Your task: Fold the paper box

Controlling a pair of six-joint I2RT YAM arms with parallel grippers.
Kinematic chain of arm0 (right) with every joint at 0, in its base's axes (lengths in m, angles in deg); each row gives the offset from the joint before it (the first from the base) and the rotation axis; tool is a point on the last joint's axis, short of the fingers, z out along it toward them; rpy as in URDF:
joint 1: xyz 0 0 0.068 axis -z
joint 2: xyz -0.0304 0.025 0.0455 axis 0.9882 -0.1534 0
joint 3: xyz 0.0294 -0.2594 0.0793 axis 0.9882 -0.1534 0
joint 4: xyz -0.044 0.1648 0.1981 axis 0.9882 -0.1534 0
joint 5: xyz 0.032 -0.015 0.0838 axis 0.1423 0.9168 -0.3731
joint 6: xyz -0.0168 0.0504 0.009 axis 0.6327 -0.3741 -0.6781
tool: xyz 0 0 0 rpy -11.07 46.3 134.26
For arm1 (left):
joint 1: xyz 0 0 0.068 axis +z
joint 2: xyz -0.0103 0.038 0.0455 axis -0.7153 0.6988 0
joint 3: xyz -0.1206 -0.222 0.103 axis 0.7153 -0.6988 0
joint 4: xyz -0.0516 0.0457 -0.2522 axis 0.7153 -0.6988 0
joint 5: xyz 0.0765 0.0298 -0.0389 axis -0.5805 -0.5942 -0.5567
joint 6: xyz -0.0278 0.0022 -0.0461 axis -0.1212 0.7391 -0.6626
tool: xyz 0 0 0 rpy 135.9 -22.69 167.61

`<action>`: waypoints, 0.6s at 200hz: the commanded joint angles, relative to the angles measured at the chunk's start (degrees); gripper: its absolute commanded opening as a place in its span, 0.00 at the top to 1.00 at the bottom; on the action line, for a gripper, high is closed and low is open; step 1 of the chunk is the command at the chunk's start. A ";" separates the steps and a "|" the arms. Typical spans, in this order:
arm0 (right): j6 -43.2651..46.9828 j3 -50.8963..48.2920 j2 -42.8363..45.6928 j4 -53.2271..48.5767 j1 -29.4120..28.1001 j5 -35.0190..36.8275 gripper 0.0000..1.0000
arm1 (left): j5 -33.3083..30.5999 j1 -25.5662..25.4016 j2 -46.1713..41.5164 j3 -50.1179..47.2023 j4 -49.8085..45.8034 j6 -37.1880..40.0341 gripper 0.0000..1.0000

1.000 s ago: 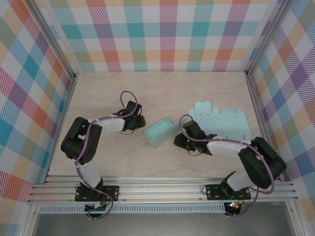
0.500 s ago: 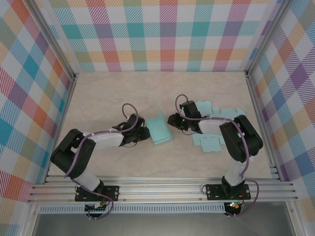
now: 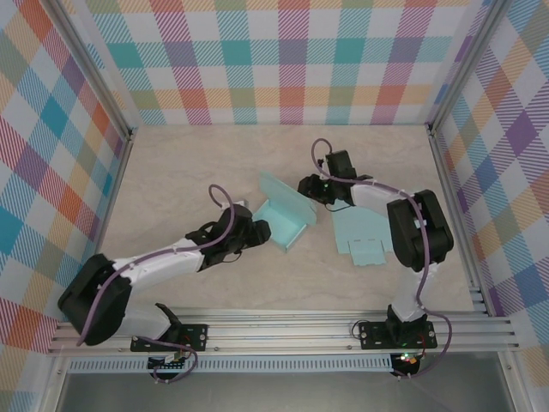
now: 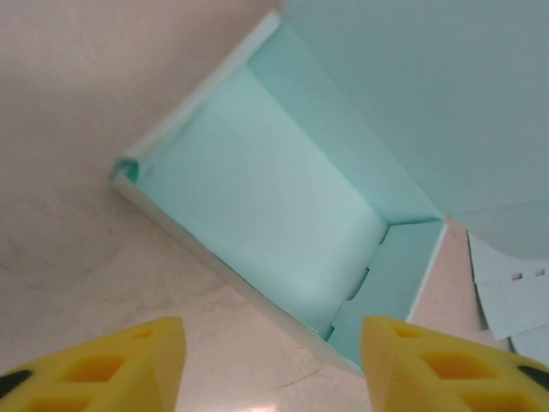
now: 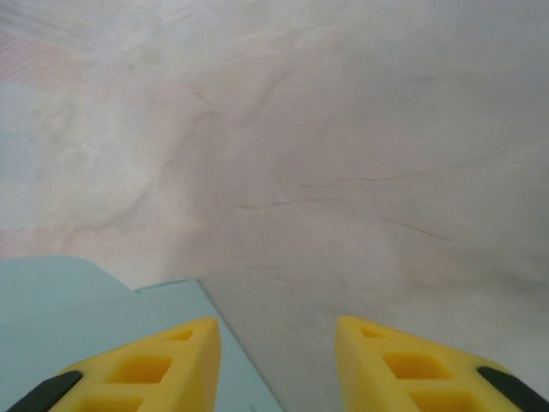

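The teal paper box (image 3: 290, 225) lies open in the middle of the table, its lid flap (image 3: 283, 196) tilted up toward the back. In the left wrist view the box's tray (image 4: 274, 197) lies just ahead, the lid (image 4: 429, 86) rising behind it. My left gripper (image 3: 264, 230) is at the tray's near-left wall, open, its jaws (image 4: 270, 365) apart with bare table between them. My right gripper (image 3: 302, 187) is at the lid's right edge, open (image 5: 274, 360), with table between the fingers and teal paper (image 5: 69, 318) beside the left fingertip.
A flat unfolded teal box sheet (image 3: 364, 230) lies right of the box, under the right arm; its corner (image 4: 515, 292) appears past the tray. Checked walls close the table at left, back and right. The arm bases stand at the near rail.
The box has turned and its lid has swung open. My left gripper has opened wider and slid right toward the tray. The right gripper moved back and opened a little.
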 commanded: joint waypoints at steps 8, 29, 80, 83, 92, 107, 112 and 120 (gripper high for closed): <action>7.74 -0.49 10.90 -13.45 0.49 11.12 0.57 | -6.09 3.55 -7.00 4.73 -5.95 14.61 0.18; 8.91 -4.33 18.55 -17.62 0.51 16.70 0.52 | 0.79 10.28 -6.41 7.74 -3.79 26.15 0.03; 10.65 -11.85 35.96 -23.28 0.23 15.11 0.42 | 26.89 23.12 7.43 16.47 1.45 47.55 0.00; 10.72 -12.10 36.79 -23.44 0.23 14.54 0.42 | 28.51 23.66 8.46 17.23 1.29 48.57 0.00; 11.33 -12.67 38.91 -23.85 -0.10 12.90 0.40 | 32.57 24.81 11.39 19.79 0.04 51.36 0.01; 12.19 -13.10 41.47 -24.58 -1.29 10.45 0.39 | 37.92 25.81 16.31 24.34 -3.23 56.53 0.03; 12.45 -13.03 41.92 -24.81 -1.79 10.14 0.39 | 39.10 25.91 17.62 25.87 -5.24 58.39 0.04; 12.94 -12.86 42.32 -25.30 -2.79 9.98 0.38 | 40.56 25.91 19.81 28.05 -7.86 61.49 0.05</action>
